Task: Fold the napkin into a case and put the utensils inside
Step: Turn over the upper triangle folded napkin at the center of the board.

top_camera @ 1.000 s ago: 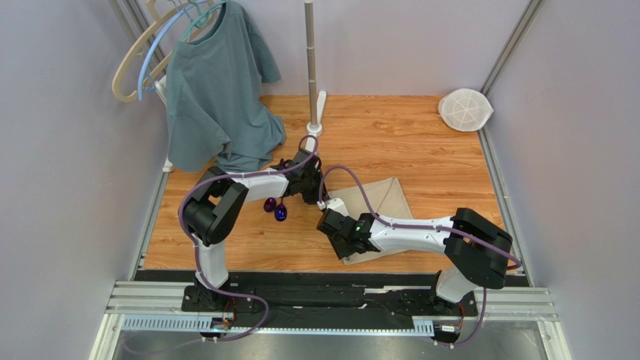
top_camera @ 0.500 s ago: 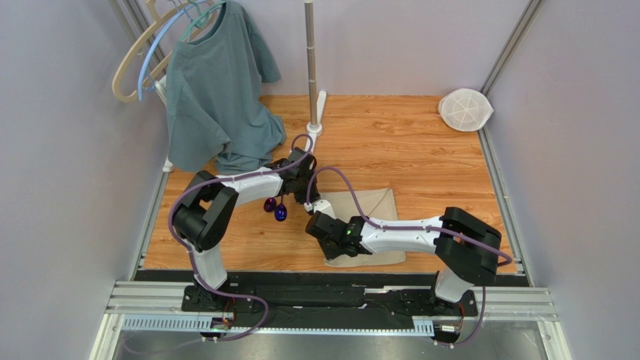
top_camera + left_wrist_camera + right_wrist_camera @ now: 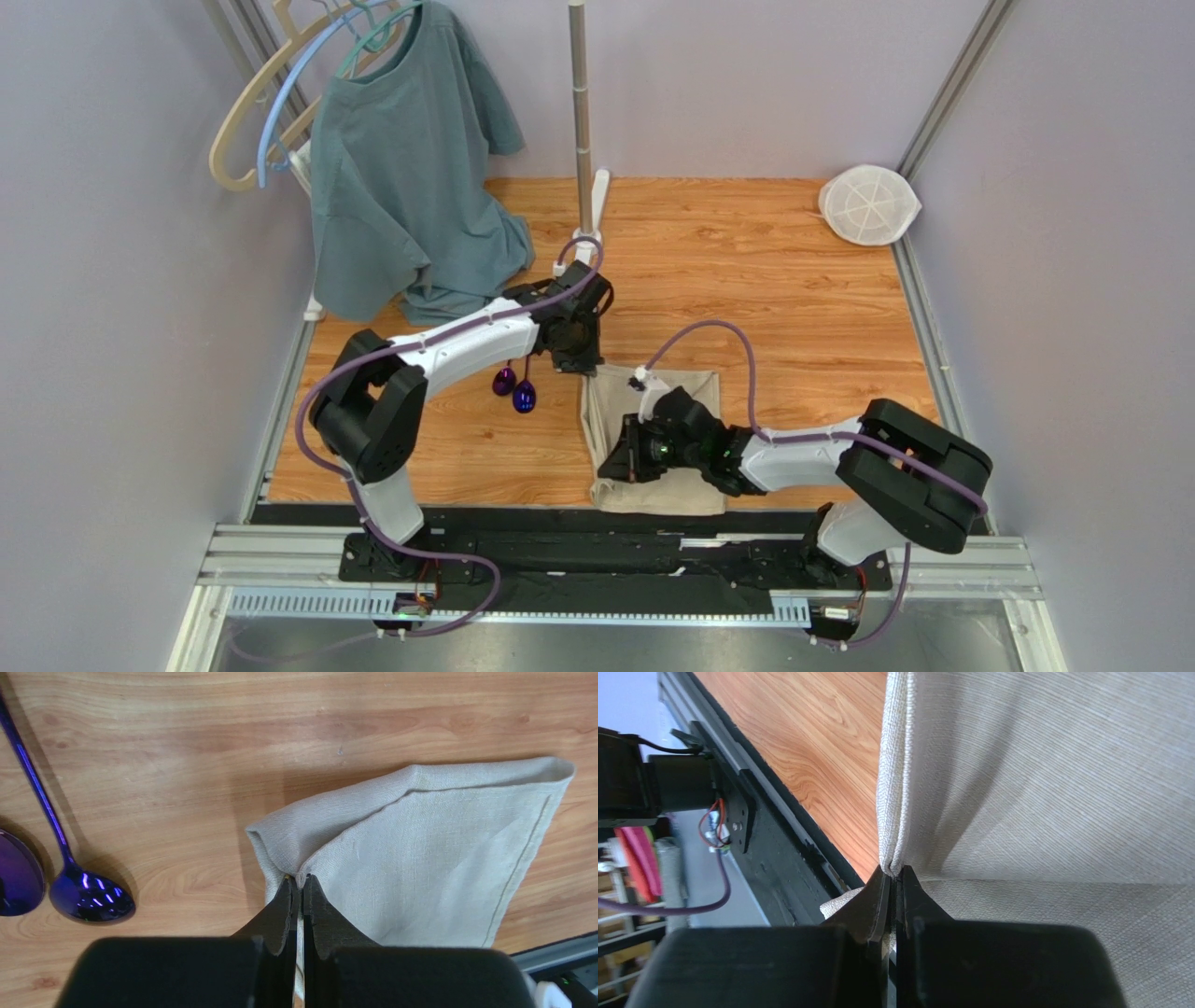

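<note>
The beige napkin lies folded into an oblong on the wood table, near the front edge. My left gripper is shut on its far left corner; the pinched cloth shows in the left wrist view. My right gripper is shut on the folded left edge near the front; the cloth fills the right wrist view. Two purple spoons lie side by side left of the napkin, bowls toward me. One spoon's bowl shows whole in the left wrist view, apart from the cloth.
A grey-green T-shirt hangs on hangers at the back left. A metal pole stands on a white base at the back. A white mesh disc lies at the back right. The black rail runs along the front edge.
The napkin has shifted a little leftward, keeping about the same shape. The right gripper has moved a little left and up. The spoons have not moved.
</note>
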